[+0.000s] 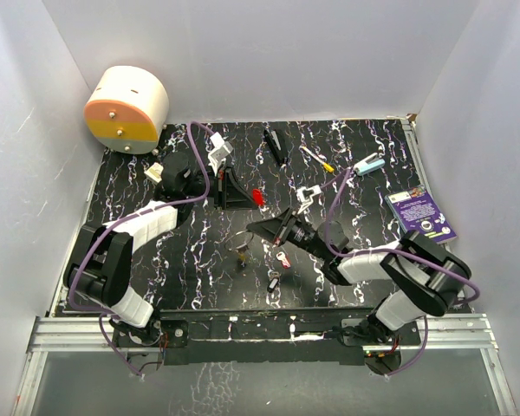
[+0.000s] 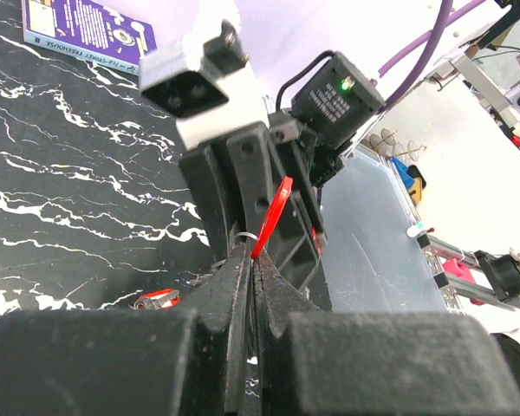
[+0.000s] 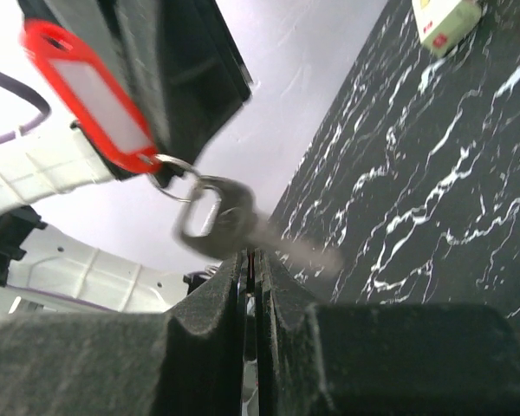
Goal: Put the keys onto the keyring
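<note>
- 2 grippers are brought nose to nose over the middle of the black marbled mat [image 1: 199, 260], with the red tag [image 3: 95, 95] between them.
- The left gripper [image 2: 250, 264] is seen with its fingers pressed together, pinching the red-tagged key right at the tag's end. The tag stands up edge-on out of the fingertips.
- 1 grey metal key [image 3: 234, 217] hangs on the red tag's own small ring, blade slanting towards the mat. It is blurred.
- The right gripper [image 3: 251, 264] is shown with its fingers pressed together. Whether anything is nipped in their tips cannot be told.
- 2 more keys are left flat on the mat, nearer the arm bases than the red tag: 1 pink-headed key [image 1: 283, 258], and beyond it 1 black-headed key [image 1: 273, 283].
- 1 container is in view: a rounded cream cabinet with coloured drawers, standing upright far to the left of the red tag, at the mat's back corner. Its inside cannot be seen.
- 1 purple booklet [image 1: 420, 215] is laid well to the right of the red tag.
</note>
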Robot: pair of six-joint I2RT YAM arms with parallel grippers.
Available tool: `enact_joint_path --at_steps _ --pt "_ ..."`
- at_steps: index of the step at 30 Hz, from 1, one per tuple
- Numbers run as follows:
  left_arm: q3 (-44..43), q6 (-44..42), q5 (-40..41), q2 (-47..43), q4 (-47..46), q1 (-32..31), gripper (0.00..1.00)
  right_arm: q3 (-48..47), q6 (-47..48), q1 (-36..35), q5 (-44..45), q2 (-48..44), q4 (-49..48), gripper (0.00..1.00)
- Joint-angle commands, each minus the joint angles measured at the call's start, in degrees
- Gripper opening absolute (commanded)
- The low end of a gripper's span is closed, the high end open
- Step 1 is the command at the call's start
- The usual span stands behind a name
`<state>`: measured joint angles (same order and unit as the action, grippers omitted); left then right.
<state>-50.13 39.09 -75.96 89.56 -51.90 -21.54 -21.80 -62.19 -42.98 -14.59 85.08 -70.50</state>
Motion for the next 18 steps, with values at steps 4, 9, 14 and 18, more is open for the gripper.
enact_joint_path --at_steps 4,9,14,18 --pt "0.42 -0.15 -0.81 -2.49 -2.31 0.18 0.0 -2.62 -3.37 -2.3 -1.44 3.87 -14.67 0.08" --pt "0.18 -1.12 -0.82 -2.45 -1.15 0.18 0.0 -1.5 -1.98 -2.37 -0.03 -0.89 -9.65 0.08" --pt "0.08 -1.77 -0.33 -2.28 -0.17 0.27 0.0 -3.16 2.2 -2.98 0.47 -8.72 2.21 0.08" --pt "-0.06 -1.71 -0.24 -2.37 0.11 0.44 0.0 -2.04 5.02 -3.07 3.97 -14.82 10.36 0.08"
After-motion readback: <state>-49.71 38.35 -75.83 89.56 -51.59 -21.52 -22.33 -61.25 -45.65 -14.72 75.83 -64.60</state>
